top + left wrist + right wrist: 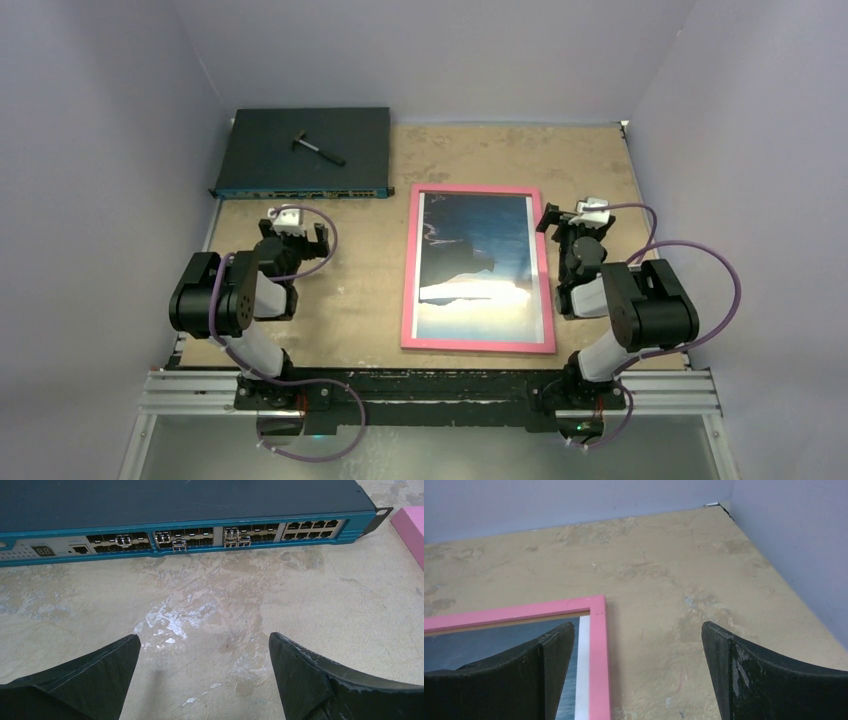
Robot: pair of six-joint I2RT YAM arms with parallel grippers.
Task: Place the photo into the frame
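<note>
A worn tan worktop (350, 290) is closed in by pale lilac walls (420, 50) at the back and both sides. The frame (409, 270) lies flat right of centre, reaching almost to the near edge, with the photo (475, 250) face up inside its pink border. The right gripper (638, 627), jaws spread wide and empty, hangs just beside the frame's far right corner. The left gripper (205, 640), equally wide and empty, is over bare worktop well to the frame's left, facing a dark electronics box (300, 150) in the far left corner. Bare board runs behind the frame to the back wall.
</note>
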